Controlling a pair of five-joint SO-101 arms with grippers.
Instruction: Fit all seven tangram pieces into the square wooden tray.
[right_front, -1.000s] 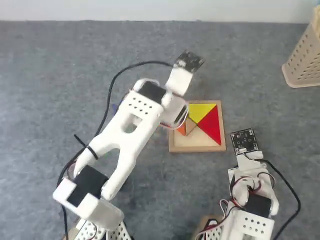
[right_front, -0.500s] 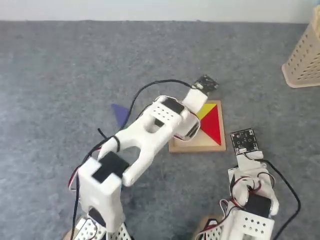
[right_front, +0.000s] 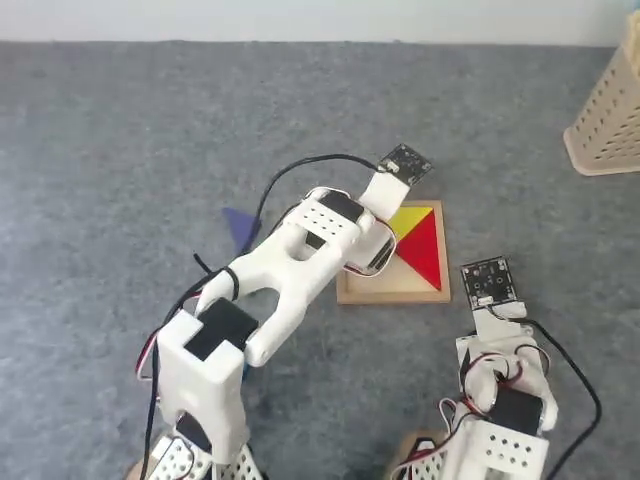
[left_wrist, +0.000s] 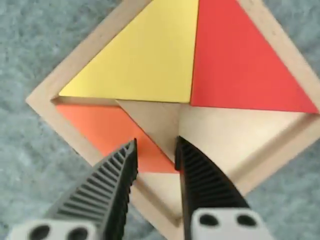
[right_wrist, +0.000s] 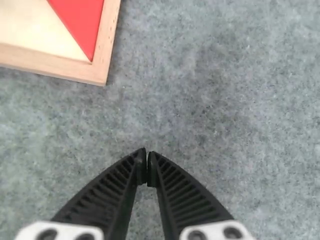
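The square wooden tray (left_wrist: 42, 96) holds a yellow triangle (left_wrist: 145, 60), a red triangle (left_wrist: 240, 65) and a smaller orange parallelogram (left_wrist: 100, 125) lying flat. Part of its floor is bare wood. My left gripper (left_wrist: 155, 145) hangs just above the orange parallelogram's edge, slightly open, with nothing between its fingers. In the high view the left arm (right_front: 300, 260) covers the far left part of the tray (right_front: 400, 292). A blue piece (right_front: 240, 225) lies on the carpet to the tray's left. My right gripper (right_wrist: 146, 160) is shut over bare carpet, near the tray's corner (right_wrist: 55, 70).
A pale slotted basket (right_front: 610, 100) stands at the far right edge. Grey carpet covers the whole table. The right arm (right_front: 500, 390) sits folded at the near right, just in front of the tray.
The left arm has swung right, over the tray, uncovering the blue piece on the carpet. The orange parallelogram still lies in the tray. The right arm has not moved.
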